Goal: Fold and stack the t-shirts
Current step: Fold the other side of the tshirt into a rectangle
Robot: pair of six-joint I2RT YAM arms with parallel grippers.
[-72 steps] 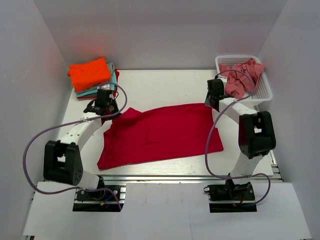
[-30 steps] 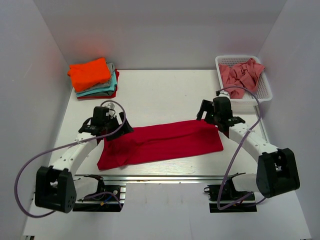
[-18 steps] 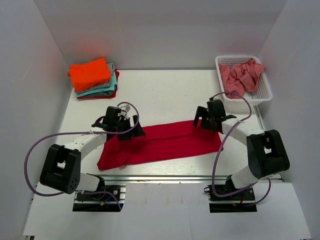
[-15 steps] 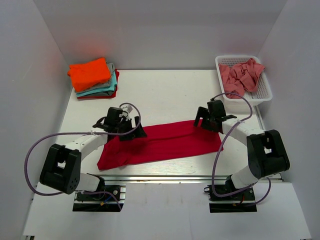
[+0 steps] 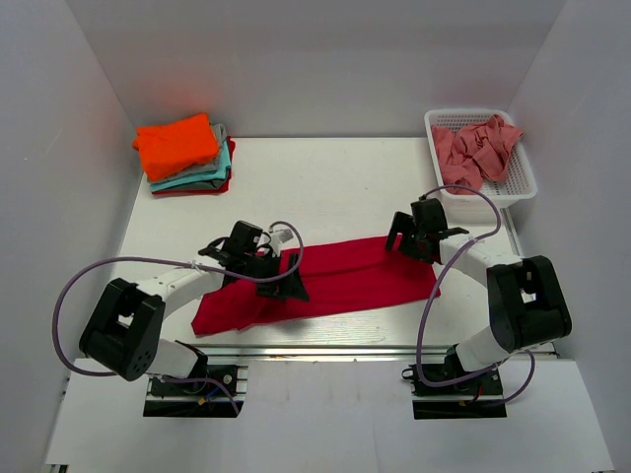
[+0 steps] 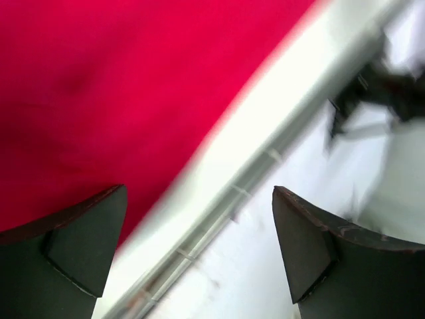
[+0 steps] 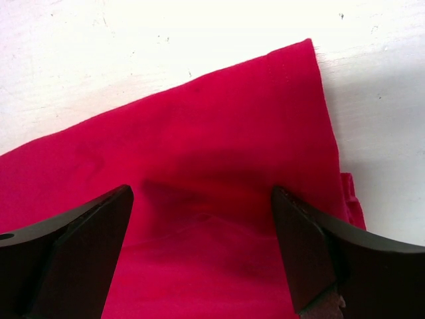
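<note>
Crimson soft cloth t-shirt (image 5: 355, 281) lies as a long band under both grippers. The left gripper (image 5: 286, 276), jaws wide and empty, is over its near edge; the right gripper (image 5: 409, 236), equally spread, holds nothing above its far corner.

The left arm (image 5: 168, 284) and the right arm (image 5: 475, 258) look alike: smooth white links joined by chunky black joint housings, each mounted on a black base (image 5: 192, 384) with small wires showing. A thin lavender-grey cable (image 5: 56, 315) loops loosely alongside the left arm from base to wrist, and a second cable (image 5: 418, 330) does the same on the right. The left gripper (image 6: 199, 196) and the right gripper (image 7: 201, 194) each carry two matte black, wedge-shaped fingers with bevelled edges.
</note>
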